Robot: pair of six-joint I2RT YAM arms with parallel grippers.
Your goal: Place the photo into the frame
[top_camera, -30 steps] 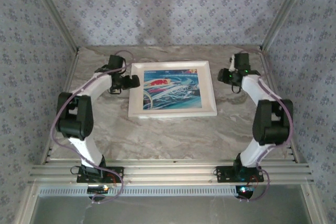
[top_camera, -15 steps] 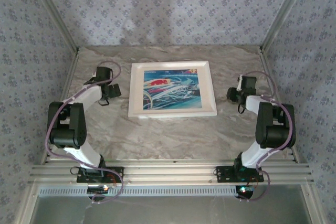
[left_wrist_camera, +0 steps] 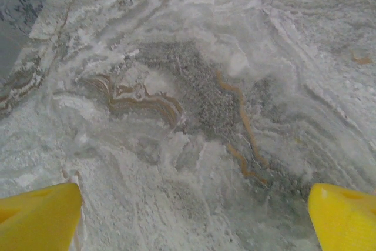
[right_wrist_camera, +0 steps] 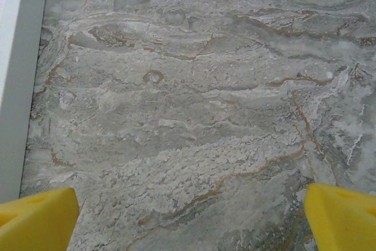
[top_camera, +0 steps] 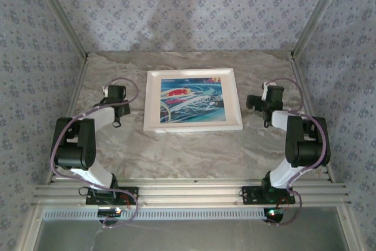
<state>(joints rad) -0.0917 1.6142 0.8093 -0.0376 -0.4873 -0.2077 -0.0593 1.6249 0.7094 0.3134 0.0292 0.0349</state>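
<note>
At the middle of the marble-patterned table (top_camera: 188, 151) you have the frame (top_camera: 194, 126) lying flat. The photo (top_camera: 192, 99) sits inside its white moulding, picture side up, with the blue-teal swirls and the red mark showing. On your left, the left gripper (top_camera: 115, 91) hangs over bare tabletop beside the frame's left edge, apart from it. Its wrist camera shows you the two yellow fingertips (left_wrist_camera: 38, 216) at the lower corners of the view, spread wide with only marble between them. On your right, the right gripper (top_camera: 257, 101) sits beside the frame's right edge, near it without touching. From that wrist you see its yellow fingertips (right_wrist_camera: 36, 213) likewise far apart, with bare table between them. A strip of the frame's white moulding runs down the left border of that view, off to the side of the fingers. Both arms bend at raised elbows above the metal rail (top_camera: 188, 192) at the near edge
</note>
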